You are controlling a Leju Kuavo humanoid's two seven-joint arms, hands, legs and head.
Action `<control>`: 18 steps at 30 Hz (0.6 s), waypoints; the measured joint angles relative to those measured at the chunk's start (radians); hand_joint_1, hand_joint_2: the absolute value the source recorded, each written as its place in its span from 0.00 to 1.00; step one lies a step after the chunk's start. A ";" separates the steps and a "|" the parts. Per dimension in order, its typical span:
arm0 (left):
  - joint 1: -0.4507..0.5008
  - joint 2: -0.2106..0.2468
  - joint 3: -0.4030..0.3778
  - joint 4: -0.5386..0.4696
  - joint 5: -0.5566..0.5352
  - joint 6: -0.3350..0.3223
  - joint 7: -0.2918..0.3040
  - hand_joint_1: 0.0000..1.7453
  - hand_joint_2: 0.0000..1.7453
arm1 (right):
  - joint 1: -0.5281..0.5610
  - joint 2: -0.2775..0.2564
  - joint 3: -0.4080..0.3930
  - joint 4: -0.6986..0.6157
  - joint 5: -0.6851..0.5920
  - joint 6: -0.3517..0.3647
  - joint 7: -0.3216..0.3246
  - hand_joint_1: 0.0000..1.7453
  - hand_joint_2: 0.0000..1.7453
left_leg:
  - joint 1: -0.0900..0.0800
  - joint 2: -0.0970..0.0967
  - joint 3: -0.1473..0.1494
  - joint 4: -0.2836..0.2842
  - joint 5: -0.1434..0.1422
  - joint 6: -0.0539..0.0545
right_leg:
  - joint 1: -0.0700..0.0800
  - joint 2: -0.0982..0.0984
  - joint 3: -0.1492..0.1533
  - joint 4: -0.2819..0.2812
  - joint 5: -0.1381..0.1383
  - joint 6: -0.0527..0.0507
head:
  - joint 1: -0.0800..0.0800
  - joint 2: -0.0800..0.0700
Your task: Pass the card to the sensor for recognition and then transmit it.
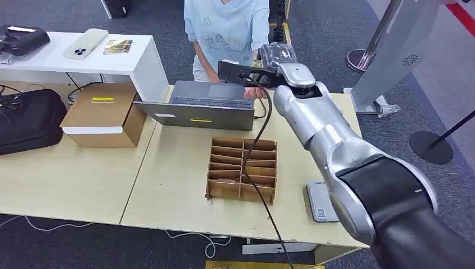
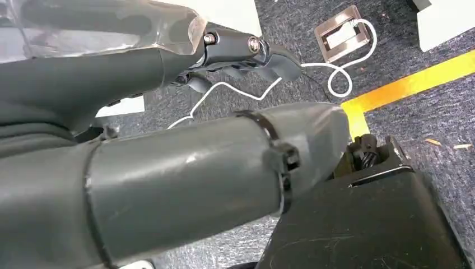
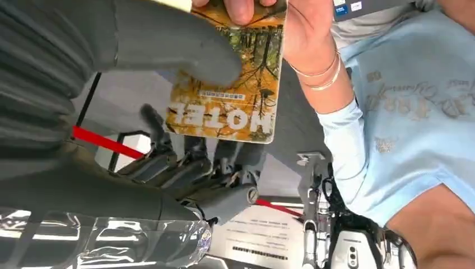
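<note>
Right wrist view: the card, orange forest print with "HOTEL" on it, sits between the right hand's thick thumb and its dark fingers. A person's hand grips the card's far end at the same time. The thumb lies on the card face, and the fingers look slightly clear of it, so whether the right hand clamps the card is hard to call. Head view: right hand is raised past the far edge of the worktop, over the open laptop, toward the person in a light blue shirt. A sensor pad lies on the worktop by the right arm, beside the cardboard divider tray. Left wrist view: left hand hangs over carpet, fingers open, holding nothing.
</note>
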 joint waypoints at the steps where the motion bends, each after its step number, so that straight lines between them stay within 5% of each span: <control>1: 0.000 0.000 0.000 0.000 0.000 0.000 0.000 0.00 0.00 | 0.000 -0.001 0.000 0.001 0.000 -0.001 0.000 0.00 1.00 | 0.000 0.000 0.000 0.000 0.000 0.000 | 0.000 0.000 0.000 0.000 0.000 0.000 | 0.000 0.000; 7: 0.000 0.000 0.000 0.000 0.000 0.000 -0.002 0.00 0.00 | 0.004 -0.002 -0.026 0.002 -0.078 -0.024 -0.033 0.00 1.00 | 0.000 0.000 0.000 0.000 0.000 0.000 | 0.000 0.000 0.000 0.000 0.000 0.000 | 0.000 0.000; 18: 0.000 0.002 0.000 0.000 0.000 0.011 -0.002 0.00 0.00 | 0.062 -0.003 -0.265 -0.055 -0.400 -0.140 -0.317 0.00 1.00 | 0.000 0.000 0.000 0.000 0.000 0.000 | 0.000 0.000 0.000 0.000 0.000 0.000 | 0.000 0.000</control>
